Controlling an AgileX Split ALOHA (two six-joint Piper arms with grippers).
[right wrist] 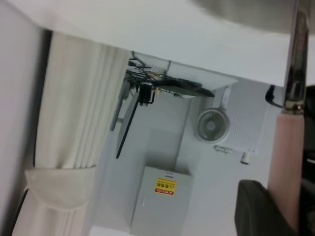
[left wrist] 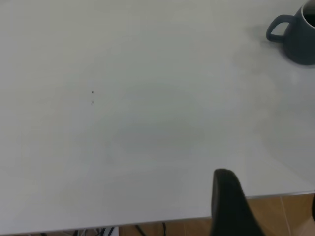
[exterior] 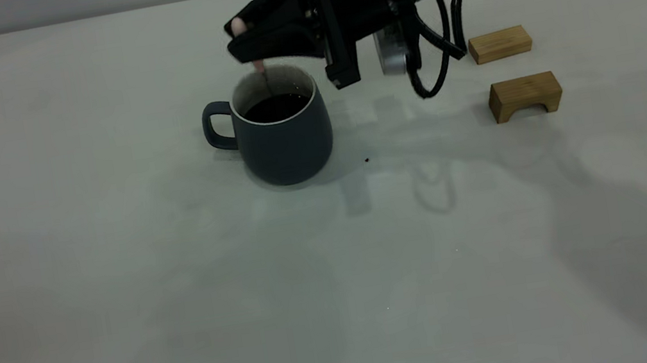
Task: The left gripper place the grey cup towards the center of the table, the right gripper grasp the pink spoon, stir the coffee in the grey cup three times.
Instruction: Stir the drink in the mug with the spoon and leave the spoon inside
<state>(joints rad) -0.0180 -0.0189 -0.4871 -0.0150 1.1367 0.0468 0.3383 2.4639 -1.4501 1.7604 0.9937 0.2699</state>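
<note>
On my exterior feed the near part of the table (exterior: 191,332) is bare pale grey, crossed by soft shadows in the lower right. Further back, just left of frame centre, the grey cup (exterior: 284,136) stands upright, handle pointing to the frame's left, with the coffee (exterior: 276,108) dark inside its white wall. Directly above the cup's rim hangs the right gripper (exterior: 241,37), reaching in from the upper right; its fingers are clenched on the pink spoon (exterior: 261,68), whose pink end peeks out on top while the thin neck drops straight down into the cup. I cannot see the bowl. Beyond the gripper's cables, at the right, sit two wooden blocks (exterior: 500,44), well apart from the cup.

My right wrist feed shows what the exterior misses: the spoon's pink handle meeting its metal neck beside a dark finger (right wrist: 261,211), and the room behind, with a curtain (right wrist: 74,142), a fan (right wrist: 212,125) and a cabinet (right wrist: 160,201).

The left wrist feed shows the left gripper (left wrist: 268,209) high above the table, well away from the cup in the upper right corner, its fingers spread with nothing between them.
</note>
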